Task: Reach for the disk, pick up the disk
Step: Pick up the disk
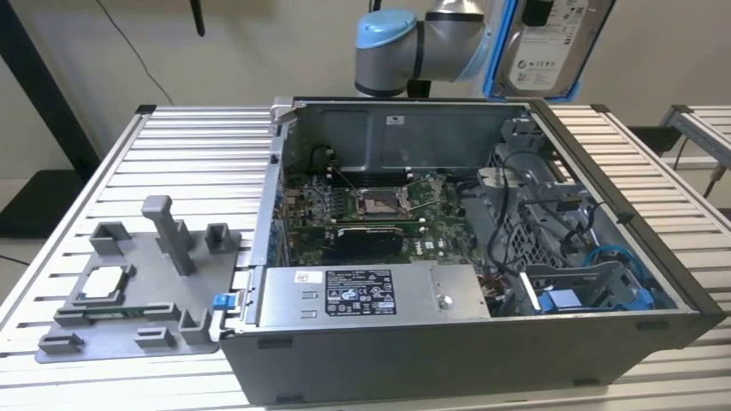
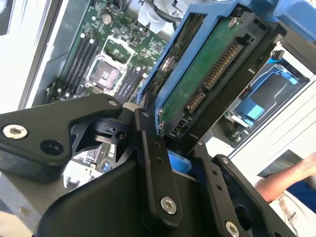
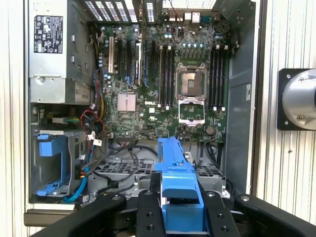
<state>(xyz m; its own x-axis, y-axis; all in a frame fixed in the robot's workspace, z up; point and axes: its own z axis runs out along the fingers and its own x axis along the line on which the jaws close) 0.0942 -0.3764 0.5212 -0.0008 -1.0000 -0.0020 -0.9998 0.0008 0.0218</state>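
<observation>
The disk [image 1: 550, 44] hangs upright in the air above the back right corner of the open computer case [image 1: 457, 360], at the end of the arm [image 1: 395, 51]. It is a silver-grey drive with a white label and blue rails. In the second wrist view the disk [image 2: 202, 74] shows its green circuit board and connector, with my gripper [image 2: 173, 129] shut on it, a black finger [image 2: 148, 133] against each side. In the first wrist view the disk's blue carrier edge [image 3: 177, 177] sits between the black fingers [image 3: 146, 210] of the gripper [image 3: 179, 202], high over the motherboard [image 3: 163, 79].
Inside the case lie the motherboard [image 1: 377, 205], a power supply box [image 1: 365, 295] and a blue drive bay [image 1: 594, 295] with cables. A grey fixture [image 1: 137, 291] holding a small silver chip stands on the slatted table [image 1: 194, 145] at the exterior view's left. A person's arm [image 2: 291, 173] is nearby.
</observation>
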